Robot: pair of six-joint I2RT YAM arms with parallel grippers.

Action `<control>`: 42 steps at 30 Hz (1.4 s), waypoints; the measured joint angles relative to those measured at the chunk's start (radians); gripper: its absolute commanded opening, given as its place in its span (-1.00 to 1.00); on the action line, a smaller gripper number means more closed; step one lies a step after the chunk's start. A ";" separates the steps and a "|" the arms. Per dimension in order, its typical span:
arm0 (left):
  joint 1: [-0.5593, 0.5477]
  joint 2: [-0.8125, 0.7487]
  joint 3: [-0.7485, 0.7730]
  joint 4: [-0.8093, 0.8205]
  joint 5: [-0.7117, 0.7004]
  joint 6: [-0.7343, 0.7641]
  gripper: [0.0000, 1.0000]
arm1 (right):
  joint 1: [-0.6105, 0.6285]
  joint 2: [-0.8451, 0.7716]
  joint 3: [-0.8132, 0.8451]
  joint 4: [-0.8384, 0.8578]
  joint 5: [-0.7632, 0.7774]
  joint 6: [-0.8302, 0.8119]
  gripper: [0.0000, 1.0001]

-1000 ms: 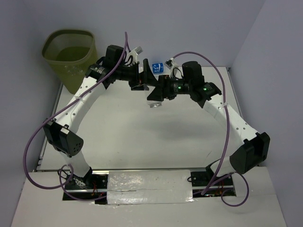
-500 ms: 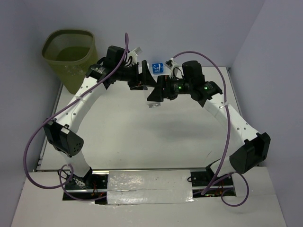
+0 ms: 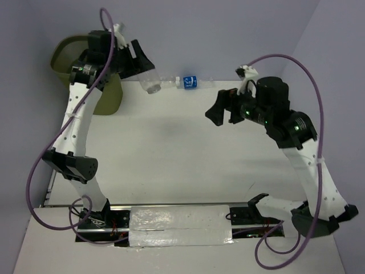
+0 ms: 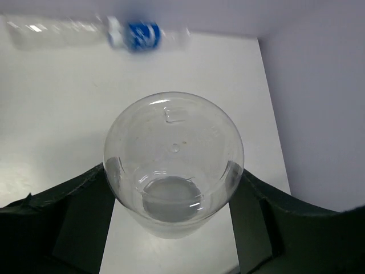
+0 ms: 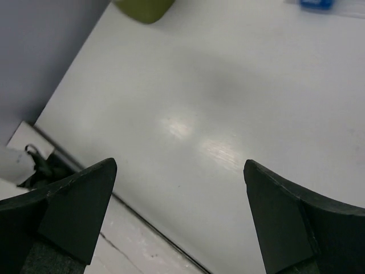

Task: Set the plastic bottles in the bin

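Note:
My left gripper (image 3: 141, 73) is shut on a clear plastic bottle (image 3: 149, 83) and holds it in the air, just right of the olive-green bin (image 3: 64, 58). In the left wrist view the bottle's round base (image 4: 174, 162) sits between my two black fingers (image 4: 68, 222). A second clear bottle with a blue label (image 3: 189, 82) lies on the table by the back wall; it also shows in the left wrist view (image 4: 141, 34). My right gripper (image 3: 223, 108) is open and empty above the table's right half, its fingers (image 5: 68, 200) spread wide.
The bin stands at the back left corner, partly hidden by my left arm; its base shows in the right wrist view (image 5: 144, 9). Grey walls close the back and right sides. The white table (image 3: 171, 154) ends at a taped front edge (image 3: 179, 224).
My left gripper has taken the clear bottle from my right gripper in mid-air and carried it left toward the bin. My right arm has pulled back to the right and up, empty.

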 measured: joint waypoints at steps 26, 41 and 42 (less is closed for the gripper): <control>0.587 0.221 0.121 0.318 -0.091 -0.099 0.99 | 0.000 -0.116 -0.260 0.033 0.318 0.191 1.00; 0.386 -0.016 0.018 0.275 -0.072 0.011 0.99 | -0.027 0.057 -0.346 0.230 0.320 0.413 1.00; 0.336 -0.061 -0.014 0.272 -0.075 0.028 0.99 | -0.038 0.090 -0.355 0.271 0.326 0.455 1.00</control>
